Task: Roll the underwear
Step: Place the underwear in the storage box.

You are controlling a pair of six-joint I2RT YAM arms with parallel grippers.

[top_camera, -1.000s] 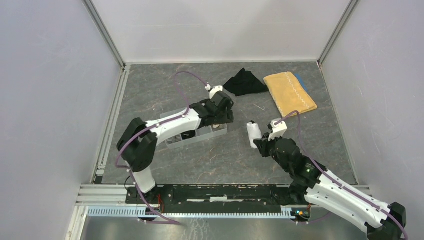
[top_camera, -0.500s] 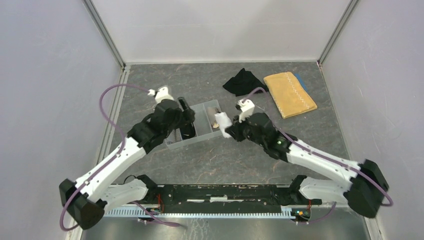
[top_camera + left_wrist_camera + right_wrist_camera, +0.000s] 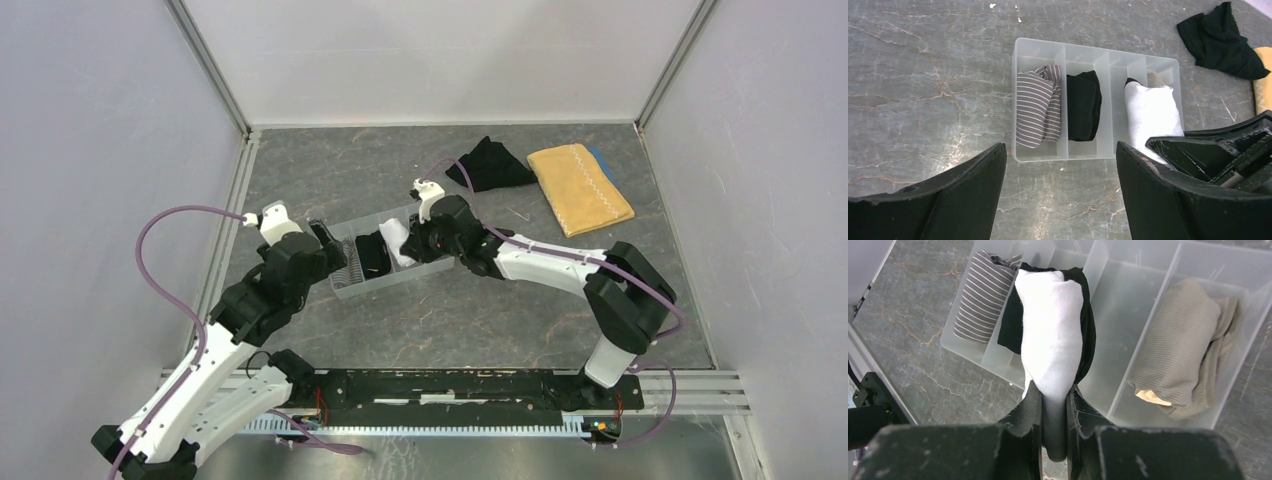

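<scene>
A clear divided tray [image 3: 432, 268] holds rolled underwear: a grey-striped roll [image 3: 1037, 107], a black roll [image 3: 1084, 105] and a beige roll [image 3: 1183, 345]. My right gripper [image 3: 418, 242] is shut on a white rolled underwear [image 3: 1053, 330]. It holds the roll over the tray, above the black roll and the compartment beside it. My left gripper [image 3: 1060, 150] stands open and holds nothing, just off the tray's left end [image 3: 335, 252]. A loose black underwear [image 3: 490, 165] lies crumpled at the back of the table.
A mustard-yellow towel [image 3: 580, 187] lies at the back right beside the loose black garment. Grey walls with metal rails [image 3: 225, 230] close in the left, back and right sides. The arm bases sit on a rail [image 3: 440, 385] at the near edge.
My right arm has swung left with the white roll, from the table's middle to over the tray. My left arm has drawn back leftward off the tray, its fingers spreading wider.
</scene>
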